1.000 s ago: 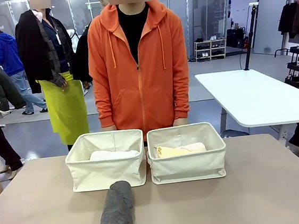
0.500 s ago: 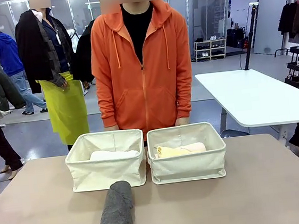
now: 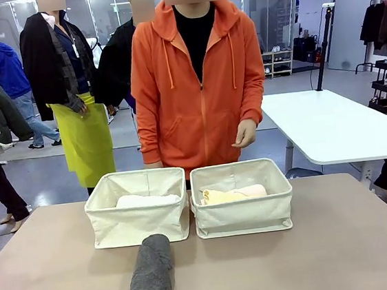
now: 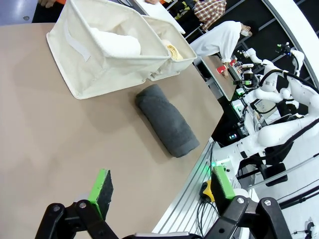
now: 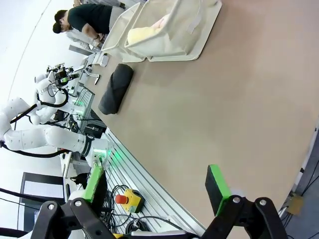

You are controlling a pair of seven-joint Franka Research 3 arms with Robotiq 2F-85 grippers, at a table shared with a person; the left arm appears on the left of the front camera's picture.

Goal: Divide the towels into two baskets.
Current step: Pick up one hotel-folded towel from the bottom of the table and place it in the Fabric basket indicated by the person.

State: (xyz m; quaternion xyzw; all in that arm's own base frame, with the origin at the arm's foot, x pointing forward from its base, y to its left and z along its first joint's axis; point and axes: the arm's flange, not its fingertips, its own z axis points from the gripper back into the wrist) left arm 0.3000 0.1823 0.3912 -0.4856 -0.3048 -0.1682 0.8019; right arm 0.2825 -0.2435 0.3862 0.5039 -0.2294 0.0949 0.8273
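From the front, the grey towel [image 3: 150,274] lies on the table [image 3: 330,255] just before the left basket [image 3: 138,227]. That basket holds one white towel [image 3: 147,200], while the right basket [image 3: 244,217] holds a yellow towel [image 3: 218,196] and a pinkish towel [image 3: 253,190], so the grey one likely belongs left, pinched across its middle to keep it rolled. The left wrist view shows the left gripper [image 4: 162,184] spread apart and empty, the grey towel [image 4: 167,127] ahead a thick, soft, snug roll; the right wrist view has the right gripper [image 5: 155,186] likewise apart and empty, well away from the towel [image 5: 115,88].

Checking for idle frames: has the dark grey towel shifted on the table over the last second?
No. The dark grey towel lies where it did, its far end by the front wall of the left basket.
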